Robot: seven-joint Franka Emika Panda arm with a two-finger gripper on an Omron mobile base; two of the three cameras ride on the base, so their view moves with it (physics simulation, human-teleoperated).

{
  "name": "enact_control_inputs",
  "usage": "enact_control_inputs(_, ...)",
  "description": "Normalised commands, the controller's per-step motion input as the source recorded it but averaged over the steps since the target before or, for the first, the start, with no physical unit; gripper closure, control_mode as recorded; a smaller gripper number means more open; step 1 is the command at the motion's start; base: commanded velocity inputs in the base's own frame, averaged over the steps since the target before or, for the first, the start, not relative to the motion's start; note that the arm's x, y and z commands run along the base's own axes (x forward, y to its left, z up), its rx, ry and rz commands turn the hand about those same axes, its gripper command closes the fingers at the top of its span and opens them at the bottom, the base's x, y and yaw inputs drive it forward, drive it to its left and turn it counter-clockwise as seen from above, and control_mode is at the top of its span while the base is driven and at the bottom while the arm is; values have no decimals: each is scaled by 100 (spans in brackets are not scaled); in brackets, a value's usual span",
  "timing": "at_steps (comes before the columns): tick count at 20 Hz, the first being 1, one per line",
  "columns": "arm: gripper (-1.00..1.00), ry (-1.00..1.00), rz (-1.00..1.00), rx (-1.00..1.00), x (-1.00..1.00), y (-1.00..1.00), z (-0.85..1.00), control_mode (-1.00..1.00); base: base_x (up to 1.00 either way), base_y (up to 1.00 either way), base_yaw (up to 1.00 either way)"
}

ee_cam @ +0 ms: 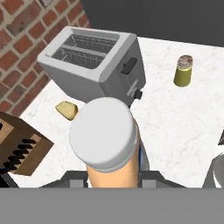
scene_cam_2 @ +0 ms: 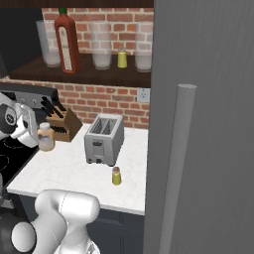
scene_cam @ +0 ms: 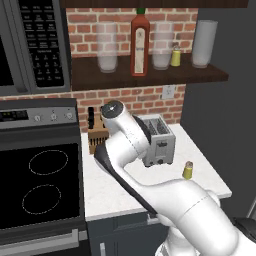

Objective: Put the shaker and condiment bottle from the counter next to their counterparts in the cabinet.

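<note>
At the far left, a black glass cooktop adjoins the white speckled stone counter, and a black microwave with a keypad hangs above it. Near the counter's back left corner stands a brown wooden knife block with dark handles. Just in front of it the white arm's gripper is clamped on the small rounded orange condiment bottle with a pale cap, held upright above the counter's left part; in the hand view the bottle's cap sits between the dark fingers. A small tan lump lies on the counter between the knife block and the toaster. The silver two-slot toaster stands mid-counter toward the back brick wall. To its right, nearer the front edge, the small olive-yellow cylindrical shaker with a tan-brown cap stands upright and apart from the toaster.

Above, on the dark brown wooden cabinet shelf, from left: a clear glass, the tall dark-red sauce bottle with green cap and white label, a second glass, the small bright yellow shaker with greyish cap just beside it, and a third, taller glass near the shelf's right end.
</note>
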Motion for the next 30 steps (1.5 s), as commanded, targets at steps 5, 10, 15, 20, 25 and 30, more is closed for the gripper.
enact_control_inputs(5,100,0,-5,0,-35,0,78,-100,0,0,0)
enact_control_inputs(10,100,0,0,0,-40,0,75,-100,0,0,0)
enact_control_inputs(15,100,0,0,0,-24,0,75,-100,0,0,0)
enact_control_inputs(20,100,4,2,-5,-4,5,58,-100,0,0,0)
enact_control_inputs(25,100,-19,6,-14,-7,23,6,-100,0,0,0)
enact_control_inputs(30,100,-21,16,-3,0,-2,52,-100,0,0,0)
